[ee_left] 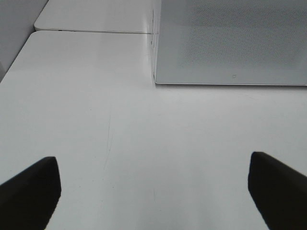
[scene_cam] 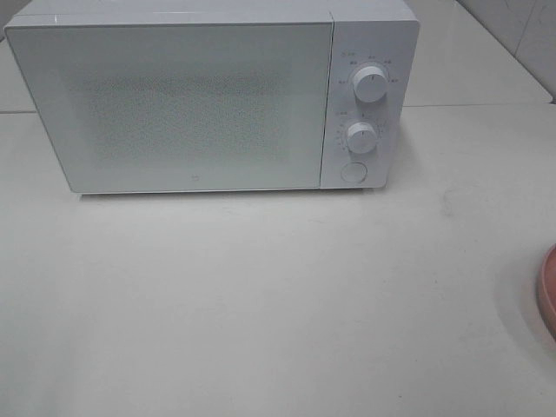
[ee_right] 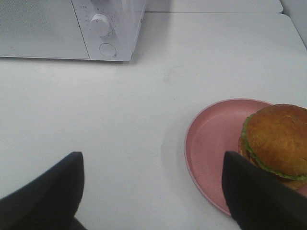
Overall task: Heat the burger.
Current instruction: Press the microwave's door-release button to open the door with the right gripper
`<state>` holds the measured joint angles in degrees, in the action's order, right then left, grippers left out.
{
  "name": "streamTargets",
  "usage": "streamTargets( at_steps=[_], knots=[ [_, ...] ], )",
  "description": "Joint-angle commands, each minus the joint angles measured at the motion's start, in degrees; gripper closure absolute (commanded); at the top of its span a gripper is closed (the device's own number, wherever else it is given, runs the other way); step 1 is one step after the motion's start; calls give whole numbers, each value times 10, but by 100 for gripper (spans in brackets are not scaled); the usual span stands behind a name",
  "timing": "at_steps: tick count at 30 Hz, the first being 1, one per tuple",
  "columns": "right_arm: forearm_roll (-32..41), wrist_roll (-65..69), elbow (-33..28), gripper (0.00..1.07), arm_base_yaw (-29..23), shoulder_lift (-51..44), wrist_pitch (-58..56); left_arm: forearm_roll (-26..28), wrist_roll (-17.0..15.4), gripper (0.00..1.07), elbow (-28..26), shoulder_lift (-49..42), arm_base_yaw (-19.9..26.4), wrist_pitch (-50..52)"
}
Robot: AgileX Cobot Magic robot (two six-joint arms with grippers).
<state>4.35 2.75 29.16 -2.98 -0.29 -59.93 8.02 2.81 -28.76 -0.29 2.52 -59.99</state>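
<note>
The burger (ee_right: 277, 140), with a glossy brown bun and a green lettuce edge, sits on a pink plate (ee_right: 214, 143) on the white table in the right wrist view. Only the plate's rim (scene_cam: 547, 291) shows at the right edge of the high view; the burger is out of view there. A white microwave (scene_cam: 208, 95) stands at the back with its door shut. My right gripper (ee_right: 153, 201) is open and empty, just short of the plate. My left gripper (ee_left: 153, 191) is open and empty over bare table, in front of the microwave's left corner (ee_left: 230, 43).
The microwave has two round knobs (scene_cam: 370, 87) and a round button (scene_cam: 353, 171) on its right panel; the panel also shows in the right wrist view (ee_right: 103, 28). The white table (scene_cam: 261, 304) spreads in front of it. A seam between tabletops runs behind.
</note>
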Motion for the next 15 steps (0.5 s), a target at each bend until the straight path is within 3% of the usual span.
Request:
streamTargets(
  at_steps=[1,15],
  knots=[
    [1,-7,-2,32,4,-14,3,-2,1,9,2,-12,1,6],
    [2,-7,10,32,4,-1,10,-2,1,9,2,-12,1,6]
  ],
)
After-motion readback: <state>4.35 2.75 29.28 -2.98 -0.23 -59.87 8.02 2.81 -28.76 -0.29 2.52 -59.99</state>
